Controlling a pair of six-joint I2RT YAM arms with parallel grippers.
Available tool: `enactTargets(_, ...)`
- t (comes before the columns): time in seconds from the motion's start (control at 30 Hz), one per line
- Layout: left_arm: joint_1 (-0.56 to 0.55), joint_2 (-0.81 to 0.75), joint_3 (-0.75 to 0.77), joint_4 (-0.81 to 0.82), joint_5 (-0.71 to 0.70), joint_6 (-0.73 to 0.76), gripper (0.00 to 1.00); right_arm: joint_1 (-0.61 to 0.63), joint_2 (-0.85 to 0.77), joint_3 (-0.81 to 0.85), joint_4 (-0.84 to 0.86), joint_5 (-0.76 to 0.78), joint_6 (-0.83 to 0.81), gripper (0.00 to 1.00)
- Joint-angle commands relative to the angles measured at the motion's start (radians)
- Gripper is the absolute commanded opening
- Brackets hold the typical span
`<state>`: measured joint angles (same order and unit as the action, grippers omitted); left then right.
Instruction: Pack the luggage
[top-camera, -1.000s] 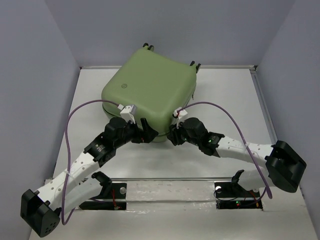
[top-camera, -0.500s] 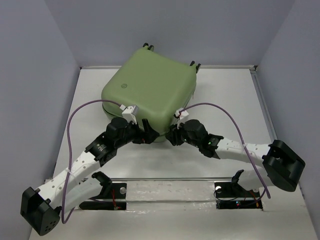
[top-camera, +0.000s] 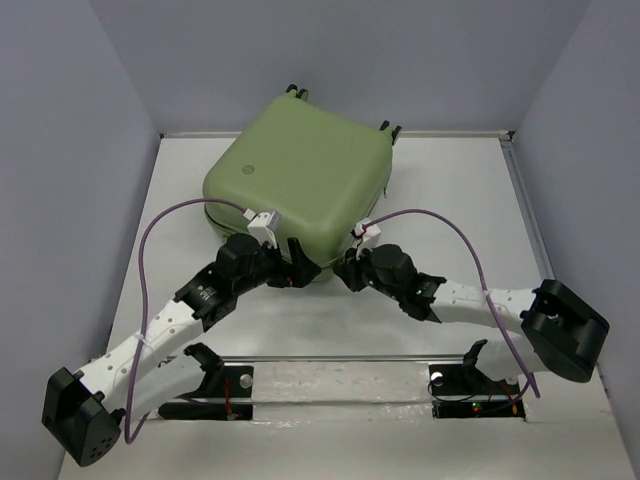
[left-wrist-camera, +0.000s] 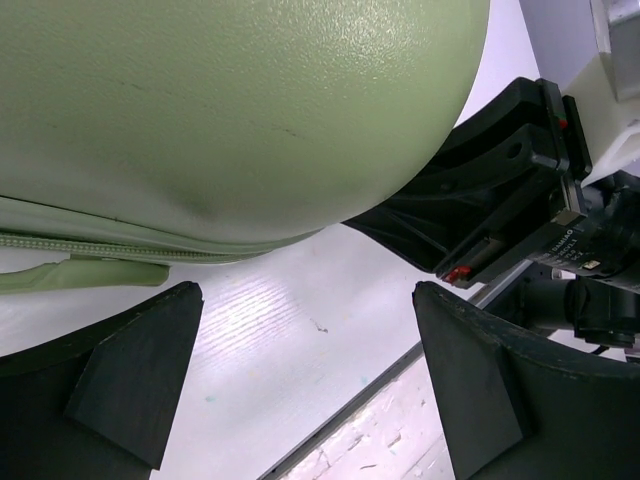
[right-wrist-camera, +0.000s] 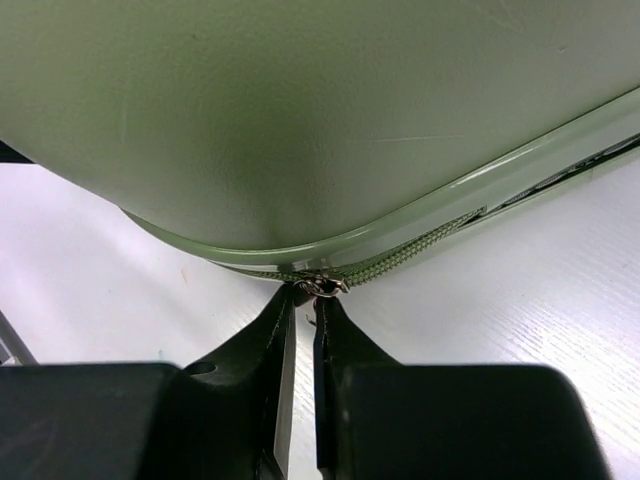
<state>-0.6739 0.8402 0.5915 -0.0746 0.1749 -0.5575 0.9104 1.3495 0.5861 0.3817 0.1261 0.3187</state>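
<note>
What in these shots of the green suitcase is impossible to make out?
Inside of the luggage: every view, closed shell hides it.
Round logo: top view, too small to read.
Zipper pull at the right end effector: top view, hidden under the arm.
Zipper: right wrist view, cut off at the right edge.

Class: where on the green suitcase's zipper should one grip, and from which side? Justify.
Pinch the small metal zipper pull at the suitcase's rounded near corner, coming in low along the table. It juts out beneath the shell's overhang, so only a narrow pinch fits.
</note>
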Motion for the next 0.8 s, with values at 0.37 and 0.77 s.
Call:
enactTargets(0.37,-0.019,0.129,0.116,0.228,-0.051,-0.024,0.99,0.179,-0.093,-0.163,0.141,-0.341,0.253,0.07)
enactTargets(0.77,-0.093,0.223,0.195,0.272,-0.061,-0.051,0.99,0.357,0.192,-0.037,0.478,-0.176,0.359,0.07)
